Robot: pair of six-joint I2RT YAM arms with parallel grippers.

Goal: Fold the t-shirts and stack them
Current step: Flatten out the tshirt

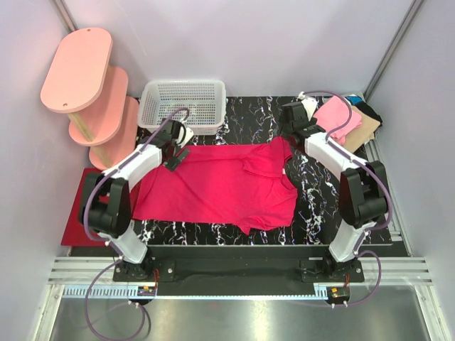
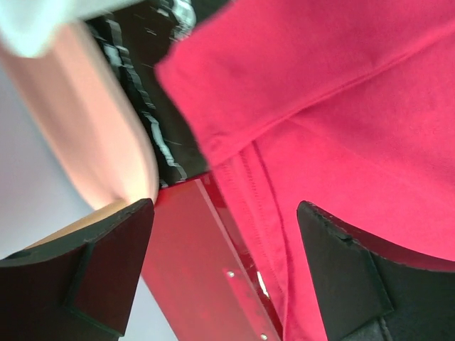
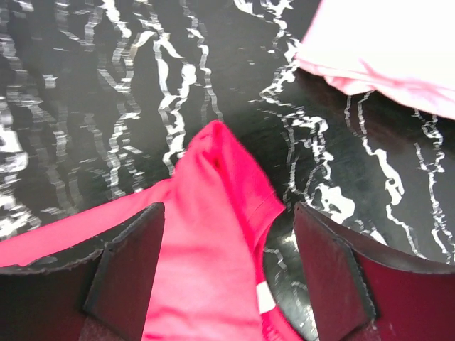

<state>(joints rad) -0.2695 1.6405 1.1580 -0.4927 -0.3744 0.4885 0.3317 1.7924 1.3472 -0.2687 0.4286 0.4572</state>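
Both the left gripper [image 2: 225, 207] and the right gripper [image 3: 229, 207] hover with jaws spread, pinching nothing, over the far corners of the bright magenta-red cloth t-shirt [image 1: 220, 185] spread on the black marbled tabletop [image 1: 313, 213], so, to my eye, a clean fold needs matched corner grips, lifted together.

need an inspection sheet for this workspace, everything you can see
surface: black marbled top, red mat at its left edge
job's things: red shirt spread mid-table; pink shirt folded far right, tan shirt under it
clutter: white basket at the far edge, looks empty
grippers: left gripper and right gripper over the red shirt's far corners, jaws open, holding nothing
cables: purple cables along both arms; the right one arcs over the pink shirt
surroundings: pink shelf far left, pale walls, metal rail in front
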